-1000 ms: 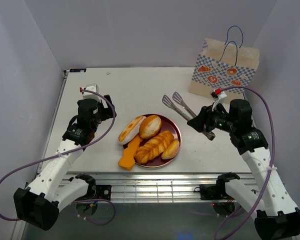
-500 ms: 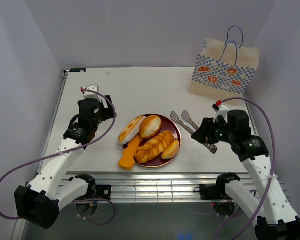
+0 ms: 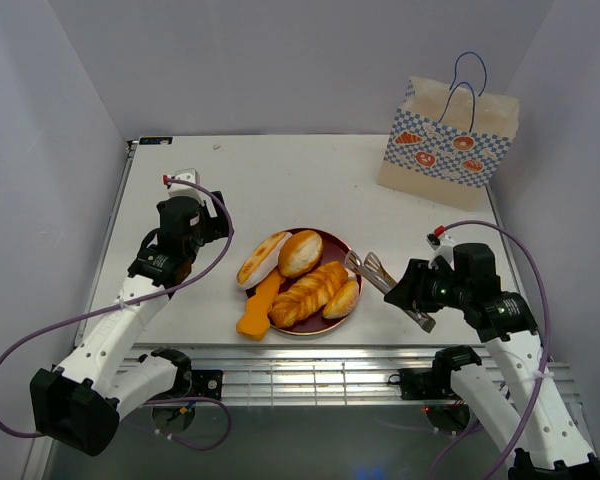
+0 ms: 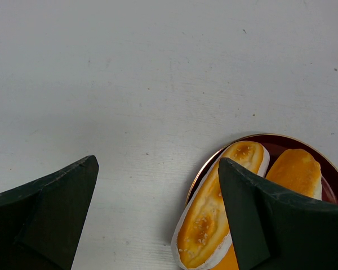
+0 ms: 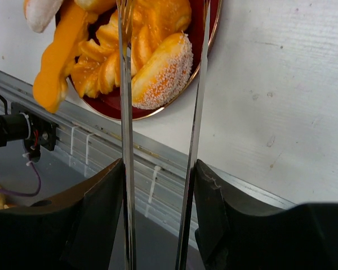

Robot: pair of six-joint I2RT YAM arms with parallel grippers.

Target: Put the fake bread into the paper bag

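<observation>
Right wrist view: silver metal tongs (image 5: 126,140) run forward from the right gripper (image 5: 159,177), whose fingers pinch the arms around mid-length. The two thin arms stand apart and appear to frame a sugar-dusted oval toy roll (image 5: 160,73) without clamping it; their tips are out of frame. That roll lies at the rim of a dark red round plate (image 5: 119,108) near the worktop's near edge, with a golden braided toy loaf (image 3: 308,290), two more buns and an orange toy wedge (image 3: 258,312). The cream checkered paper bag (image 3: 448,140) stands at the far right corner, well apart. The left gripper (image 4: 158,163) hangs open and empty. One risk is that the glossy roll could squirt from the narrow arms and tumble off the near edge.
</observation>
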